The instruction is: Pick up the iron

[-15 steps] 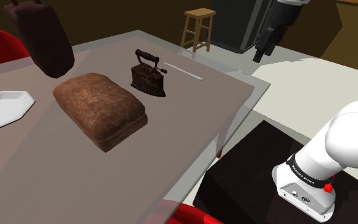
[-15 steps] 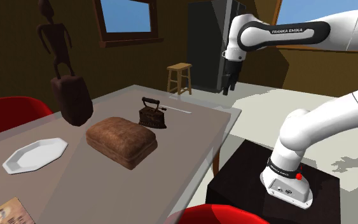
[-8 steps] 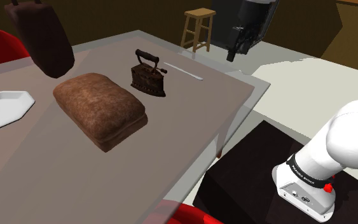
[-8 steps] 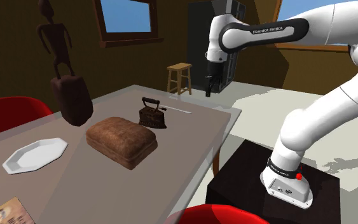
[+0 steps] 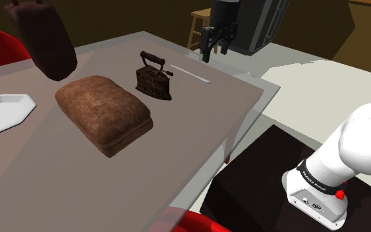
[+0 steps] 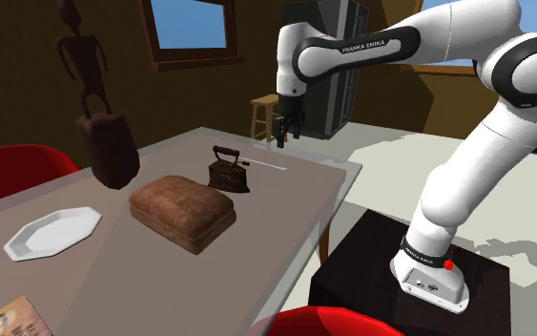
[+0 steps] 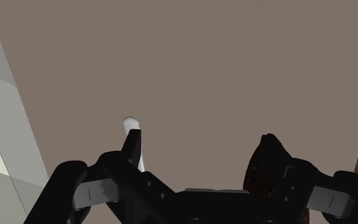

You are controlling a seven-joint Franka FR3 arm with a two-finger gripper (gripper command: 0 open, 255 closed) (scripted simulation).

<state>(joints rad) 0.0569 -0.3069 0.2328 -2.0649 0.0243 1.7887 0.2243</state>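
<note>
Rusty dark black-handled iron (image 5: 154, 78) stands on the grey-brown table (image 5: 197, 132) in the shoulder view, black gripper (image 5: 215, 51) apart from it, jaws spread. Second exterior view — same gap. Wrist view — iron beside one finger. Approach step; next, centre over the handle.
</note>
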